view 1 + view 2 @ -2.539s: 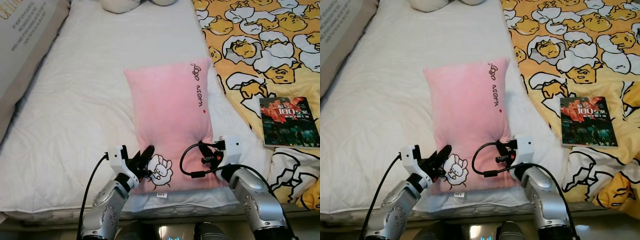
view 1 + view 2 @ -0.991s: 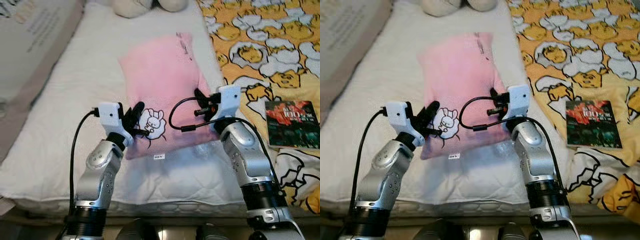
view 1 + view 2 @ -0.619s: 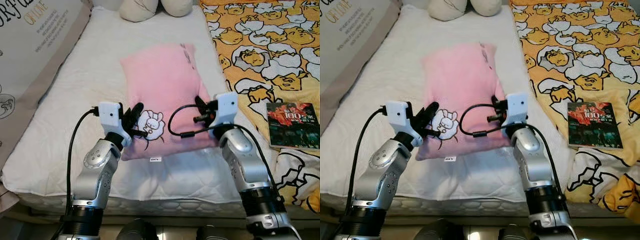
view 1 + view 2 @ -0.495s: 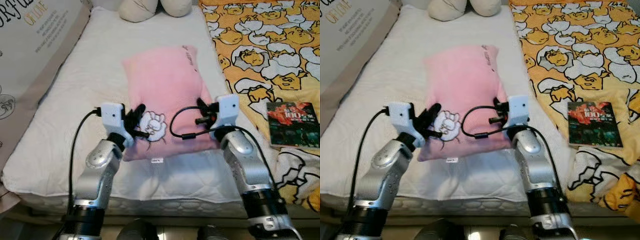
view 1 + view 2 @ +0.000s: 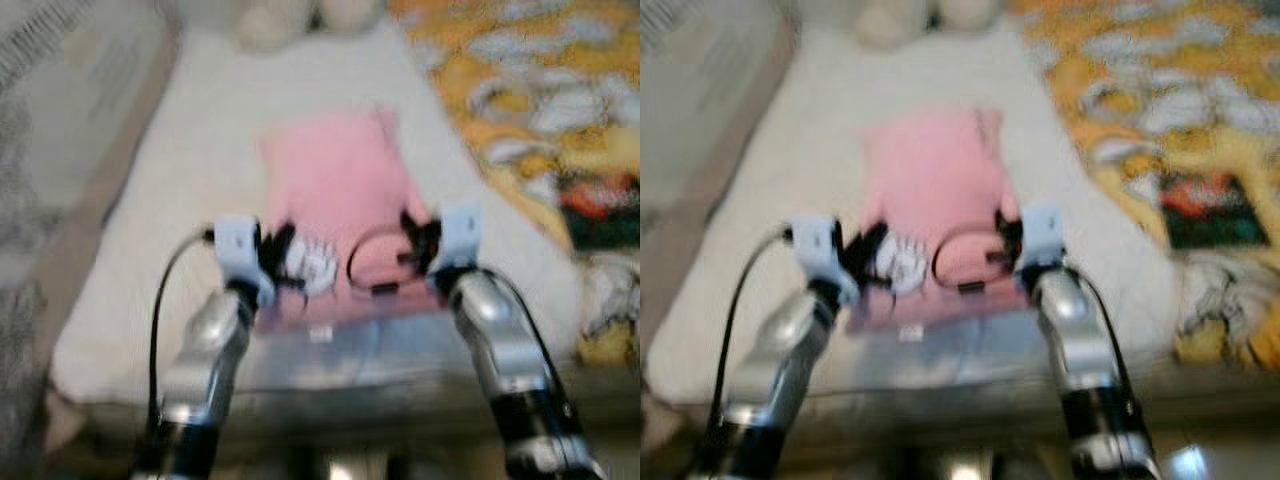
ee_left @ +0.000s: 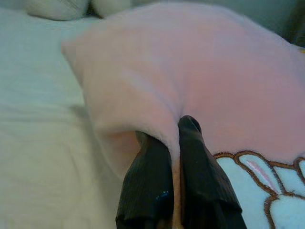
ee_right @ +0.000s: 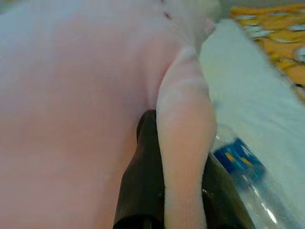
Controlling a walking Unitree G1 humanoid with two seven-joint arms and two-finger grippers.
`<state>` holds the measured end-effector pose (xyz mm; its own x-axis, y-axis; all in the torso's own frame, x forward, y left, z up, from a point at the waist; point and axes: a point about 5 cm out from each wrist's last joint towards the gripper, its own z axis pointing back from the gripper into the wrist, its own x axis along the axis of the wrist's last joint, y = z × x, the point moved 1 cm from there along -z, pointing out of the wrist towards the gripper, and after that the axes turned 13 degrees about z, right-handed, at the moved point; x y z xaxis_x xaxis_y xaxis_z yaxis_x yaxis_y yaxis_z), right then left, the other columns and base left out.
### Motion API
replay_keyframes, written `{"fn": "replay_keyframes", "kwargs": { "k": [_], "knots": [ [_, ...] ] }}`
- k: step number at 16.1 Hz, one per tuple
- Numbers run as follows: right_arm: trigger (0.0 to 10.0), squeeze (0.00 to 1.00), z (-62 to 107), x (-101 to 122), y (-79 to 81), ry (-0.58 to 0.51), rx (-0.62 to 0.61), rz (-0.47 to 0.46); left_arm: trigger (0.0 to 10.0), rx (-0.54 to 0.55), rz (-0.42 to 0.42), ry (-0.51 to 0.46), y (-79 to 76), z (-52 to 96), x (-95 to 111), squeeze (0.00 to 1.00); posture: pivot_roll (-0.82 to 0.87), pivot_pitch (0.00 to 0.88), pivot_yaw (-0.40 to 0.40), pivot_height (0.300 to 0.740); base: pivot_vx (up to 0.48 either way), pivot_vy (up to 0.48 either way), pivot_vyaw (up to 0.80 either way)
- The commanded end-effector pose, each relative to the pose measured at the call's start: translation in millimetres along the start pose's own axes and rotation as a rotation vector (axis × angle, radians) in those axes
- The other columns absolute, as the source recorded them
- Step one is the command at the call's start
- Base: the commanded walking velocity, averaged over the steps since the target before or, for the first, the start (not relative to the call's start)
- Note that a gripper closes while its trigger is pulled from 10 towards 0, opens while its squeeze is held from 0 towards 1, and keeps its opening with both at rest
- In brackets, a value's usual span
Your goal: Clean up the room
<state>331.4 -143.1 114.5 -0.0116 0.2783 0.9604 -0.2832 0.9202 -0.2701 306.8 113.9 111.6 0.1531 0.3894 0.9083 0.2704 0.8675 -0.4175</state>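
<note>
The eye views are blurred. A pink pillow [image 5: 335, 190] with a white rabbit patch lies lengthwise on the white bed [image 5: 150, 250], its near end raised. My left gripper [image 5: 280, 262] is shut on the pillow's near left corner; the left wrist view shows the black fingers [image 6: 157, 181] pinching a fold of pink plush [image 6: 190, 62]. My right gripper [image 5: 412, 240] is shut on the near right edge, with a pink fold [image 7: 183, 119] squeezed between its fingers [image 7: 143, 167].
A clear plastic bottle [image 7: 238, 162] with a blue label lies on the sheet beside the pillow's right edge. A yellow patterned blanket [image 5: 520, 70] with a dark book [image 5: 600, 210] on it covers the right. Pale plush toys [image 5: 270, 20] sit at the head; a printed board [image 5: 60, 120] stands left.
Both grippers have lifted the pillow's near end and carried it further up the bed. The whole picture is now blurred and shifted by camera motion.
</note>
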Motion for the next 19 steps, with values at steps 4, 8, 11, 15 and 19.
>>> {"fn": "replay_keyframes", "kwargs": {
  "k": [4, 8, 11, 15, 19],
  "knots": [
    [10.0, 0.00, -4.4, 11.3, -6.8, -0.047, -0.035, 0.002, 10.0, 0.063, -0.060, -0.048, 15.5, -1.3, 15.3, 0.00, -0.16, 0.045, 0.104, 0.740, 0.000, 0.480, 0.00],
    [10.0, 0.00, -3.5, 10.6, -9.2, -0.052, -0.035, 0.018, 10.0, 0.064, -0.076, -0.049, 15.5, -4.4, 16.5, 0.00, -0.16, 0.046, 0.108, 0.740, 0.000, 0.480, 0.00],
    [10.0, 0.00, -4.8, 11.1, -10.6, -0.053, -0.041, 0.019, 10.0, 0.070, -0.115, -0.044, 14.3, -5.2, 14.1, 0.00, -0.16, 0.044, 0.107, 0.740, 0.000, 0.160, 0.00],
    [10.0, 0.00, -4.6, 11.0, -8.7, -0.058, -0.037, 0.025, 10.0, 0.097, -0.107, -0.071, 15.6, -2.5, 14.4, 0.00, -0.16, 0.047, 0.105, 0.740, 0.000, 0.000, 0.00],
    [10.0, 0.00, -6.8, 11.7, -8.2, -0.063, -0.042, 0.038, 10.0, 0.067, -0.156, -0.081, 9.2, -5.0, 16.3, 0.00, -0.16, 0.054, 0.107, 0.740, 0.435, 0.000, 0.00]
  ]
}}
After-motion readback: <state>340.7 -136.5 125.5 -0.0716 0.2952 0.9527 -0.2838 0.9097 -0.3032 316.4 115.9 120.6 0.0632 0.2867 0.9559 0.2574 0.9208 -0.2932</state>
